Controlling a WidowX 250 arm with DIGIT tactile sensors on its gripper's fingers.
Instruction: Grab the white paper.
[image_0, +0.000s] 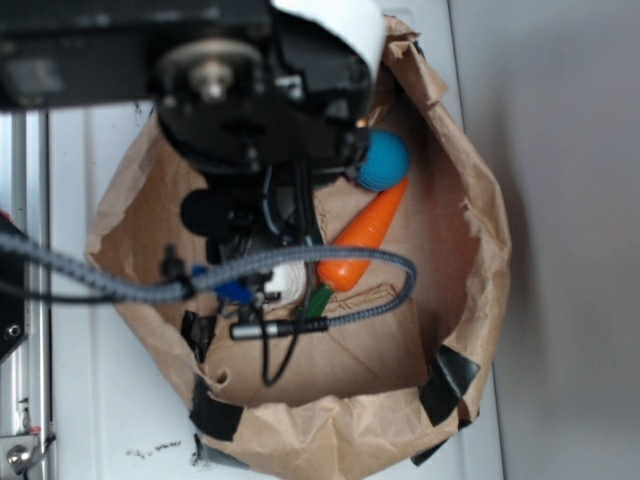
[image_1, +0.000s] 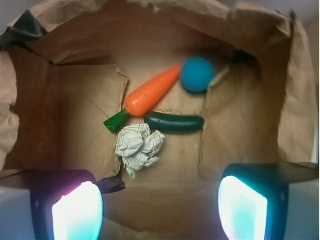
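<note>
The white paper (image_1: 138, 146) is a small crumpled off-white wad on the floor of the brown paper bag (image_1: 65, 100). In the exterior view only a bit of the white paper (image_0: 290, 283) shows under the arm. My gripper (image_1: 160, 207) is open and empty, its glowing pads (image_1: 77, 212) spread wide. It hovers above the bag, and the wad lies ahead of the gap, nearer the left pad, untouched.
Inside the bag lie an orange toy carrot (image_1: 150, 95) with a green stem, a blue ball (image_1: 197, 74) and a dark green cucumber (image_1: 175, 122) just beyond the wad. The bag's crumpled walls (image_0: 480, 230) rise all around. A grey cable (image_0: 340, 262) loops over the bag.
</note>
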